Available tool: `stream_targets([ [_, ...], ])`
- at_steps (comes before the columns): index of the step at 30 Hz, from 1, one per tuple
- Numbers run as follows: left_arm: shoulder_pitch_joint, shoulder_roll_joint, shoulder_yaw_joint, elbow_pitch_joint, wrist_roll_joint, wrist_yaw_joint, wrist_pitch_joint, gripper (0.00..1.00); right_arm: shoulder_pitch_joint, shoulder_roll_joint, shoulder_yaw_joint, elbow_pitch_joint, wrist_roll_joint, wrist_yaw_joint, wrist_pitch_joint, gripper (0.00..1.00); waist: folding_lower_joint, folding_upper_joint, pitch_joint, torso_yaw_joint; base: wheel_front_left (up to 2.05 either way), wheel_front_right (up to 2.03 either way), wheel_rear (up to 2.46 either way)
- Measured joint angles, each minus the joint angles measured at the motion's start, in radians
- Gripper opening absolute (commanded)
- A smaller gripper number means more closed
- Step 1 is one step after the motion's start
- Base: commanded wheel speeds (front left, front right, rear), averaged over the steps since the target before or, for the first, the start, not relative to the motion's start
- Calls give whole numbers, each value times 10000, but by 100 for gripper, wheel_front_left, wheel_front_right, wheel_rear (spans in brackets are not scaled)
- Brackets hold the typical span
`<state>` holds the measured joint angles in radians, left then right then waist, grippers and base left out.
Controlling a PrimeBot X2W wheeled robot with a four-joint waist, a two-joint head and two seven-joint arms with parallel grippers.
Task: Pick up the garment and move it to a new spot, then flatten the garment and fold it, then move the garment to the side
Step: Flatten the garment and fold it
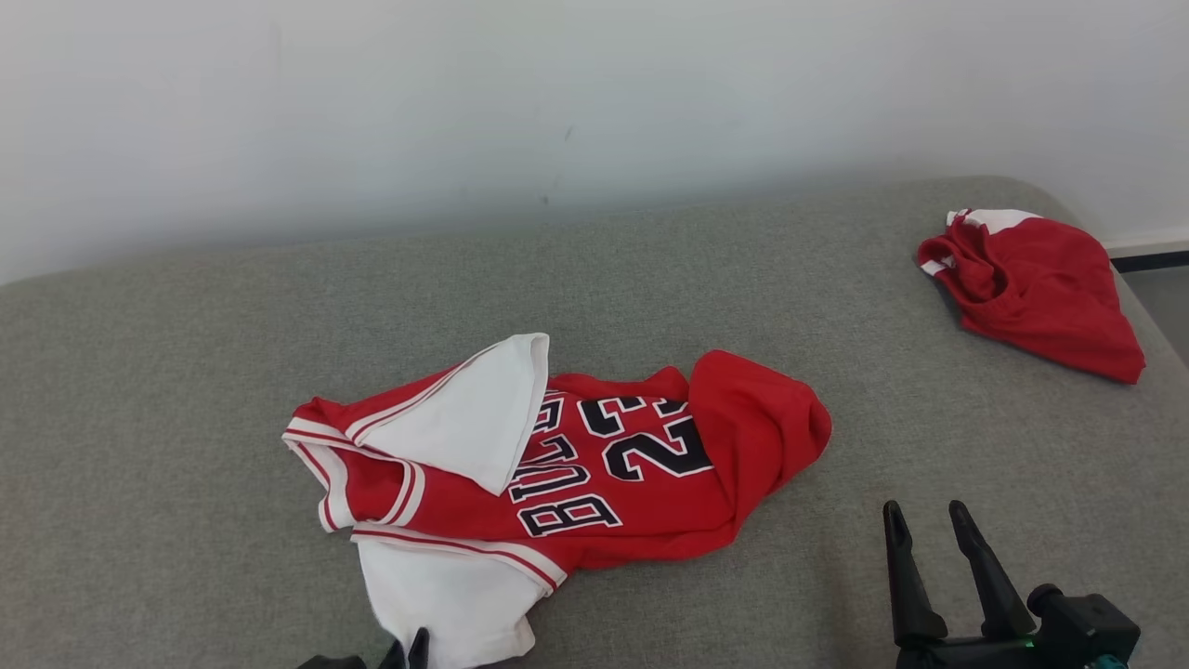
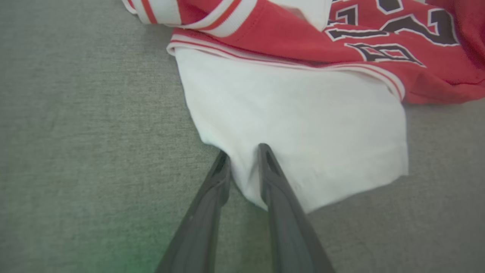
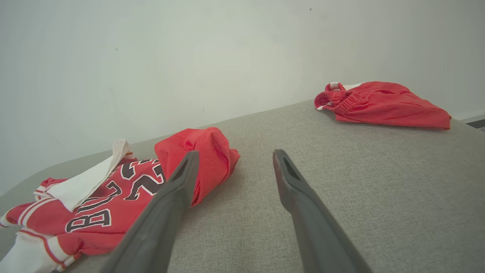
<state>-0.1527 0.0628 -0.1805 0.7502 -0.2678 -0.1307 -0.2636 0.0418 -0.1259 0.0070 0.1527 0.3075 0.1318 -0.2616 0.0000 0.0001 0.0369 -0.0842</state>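
At the lower left, the left gripper (image 2: 244,151) has its jaws apart, astride the edge of a white sleeve (image 2: 303,132) and not clamped on it. The sleeve belongs to the crumpled red basketball jersey (image 1: 641,483) with black, white-edged lettering and a 23. The jersey lies midway across the grey upholstered surface (image 1: 186,372), its hem bunched rightward. Near it, the right gripper (image 1: 924,516) hovers, jaws wide open. A rumpled red garment (image 1: 1031,288) lies far right.
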Motion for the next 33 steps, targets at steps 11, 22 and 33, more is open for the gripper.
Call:
stream_targets([
  [11,622,313,851,-1994,-146,23,10,0,366,71,-224,161,65,0,-2,100,0,0,-249,768,0,0,0],
  [22,1818,441,1231,-2295,117,73,10,100,660,2,-211,541,165,0,0,100,0,0,-550,1513,0,0,0],
  [33,2351,146,1889,-3835,562,253,10,100,1575,-564,-255,917,268,0,0,100,-1,0,-696,1543,0,0,0],
])
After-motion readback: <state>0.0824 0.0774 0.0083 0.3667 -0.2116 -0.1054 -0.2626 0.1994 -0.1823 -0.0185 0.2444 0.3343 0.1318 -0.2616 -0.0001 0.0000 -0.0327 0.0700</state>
